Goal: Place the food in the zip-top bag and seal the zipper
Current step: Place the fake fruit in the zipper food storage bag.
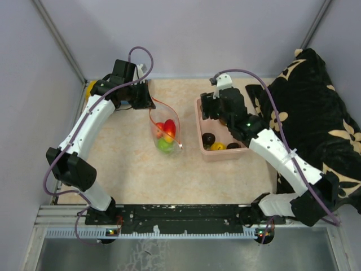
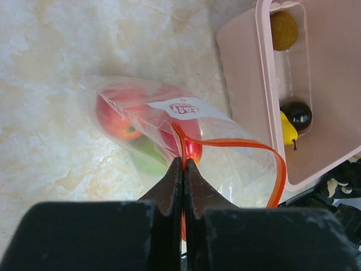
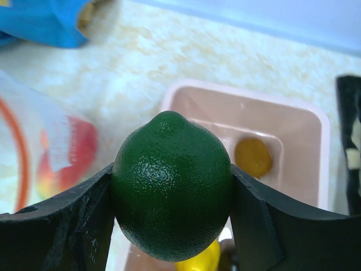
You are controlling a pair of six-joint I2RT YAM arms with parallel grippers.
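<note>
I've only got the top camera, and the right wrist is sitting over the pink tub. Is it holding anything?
Observer: Yes. The right wrist view shows the right gripper clamped on a dark green fruit, with the pink tub beneath it.
Operator: And the left one, by the bag?
Observer: The left gripper is pinched shut on the zipper, and the mouth of the zip-top bag curves open beside it.

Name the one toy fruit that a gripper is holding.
The dark green fruit, clamped in the right gripper; all the others lie in the zip-top bag or the pink tub.
</note>
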